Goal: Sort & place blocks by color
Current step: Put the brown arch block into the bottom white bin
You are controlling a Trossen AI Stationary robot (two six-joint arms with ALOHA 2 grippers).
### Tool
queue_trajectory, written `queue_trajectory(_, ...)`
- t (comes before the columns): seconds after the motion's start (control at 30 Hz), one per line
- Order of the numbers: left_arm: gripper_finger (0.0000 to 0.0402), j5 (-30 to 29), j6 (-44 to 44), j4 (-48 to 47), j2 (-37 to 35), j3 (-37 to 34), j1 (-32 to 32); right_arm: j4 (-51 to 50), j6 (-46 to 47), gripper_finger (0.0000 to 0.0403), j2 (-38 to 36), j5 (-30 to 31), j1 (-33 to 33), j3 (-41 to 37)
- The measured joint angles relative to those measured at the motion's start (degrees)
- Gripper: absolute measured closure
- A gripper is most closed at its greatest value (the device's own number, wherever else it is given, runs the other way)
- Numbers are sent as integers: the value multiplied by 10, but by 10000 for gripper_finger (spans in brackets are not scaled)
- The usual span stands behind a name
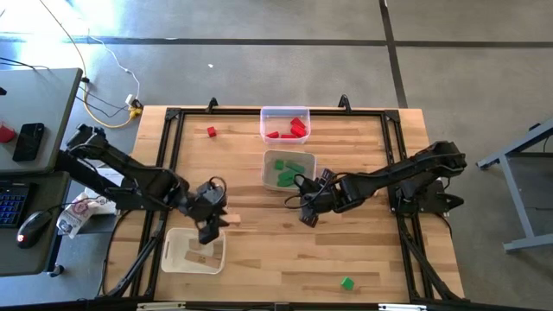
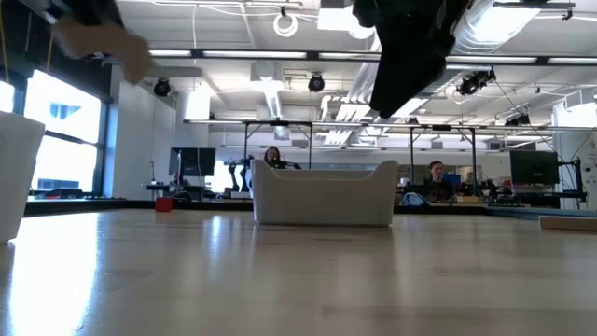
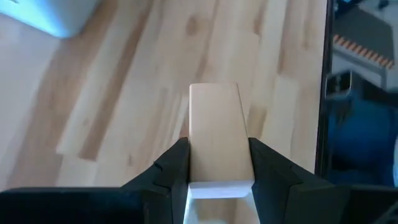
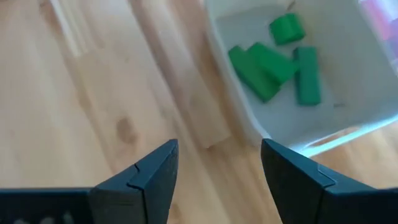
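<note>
My left gripper (image 1: 214,223) is shut on a plain light-wood bar (image 1: 230,220), above the table just beyond the white tray (image 1: 169,257) that holds light-wood blocks (image 1: 197,252). In the low view the bar (image 2: 104,43) shows high up at the left. My right gripper (image 1: 307,213) is open and holds nothing, hovering just near of the tray of green blocks (image 1: 289,170); in its wrist view the fingers (image 4: 217,168) stand before those green blocks (image 4: 267,62). A red cube (image 1: 211,131) and a green cube (image 1: 346,282) sit loose on the table. My left gripper pinches the light-wood bar between its two fingers (image 3: 176,167), which lie on the bar's two long sides at its near end (image 3: 214,163). The bar runs on forward past the fingertips. It is lifted clear of the table and tilted in the low view.
A clear tray of red blocks (image 1: 285,123) stands at the far edge, behind the green tray. A black frame (image 1: 173,117) runs round the table top. Bare wood lies between the two grippers and along the near edge. A desk with a mouse and keyboard stands off the table's left side.
</note>
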Motion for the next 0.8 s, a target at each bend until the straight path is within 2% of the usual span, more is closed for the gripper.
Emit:
queue_trajectory(0.2, 289, 1, -46, -84, 2, -1, -65, -6, 43, 187, 0, -84, 1, 0)
queue_trajectory(0.33, 289, -3, -79, -101, 14, -2, -99, -12, 85, 187, 0, -135, 9, 0)
queue_trajectory(0.6, 289, 24, -49, -107, 42, -2, -153, -29, 175, 187, 0, -160, 54, -1)
queue_trajectory(0.8, 283, 57, -48, -106, 73, -2, -157, -35, 246, 187, 0, -179, 107, -1)
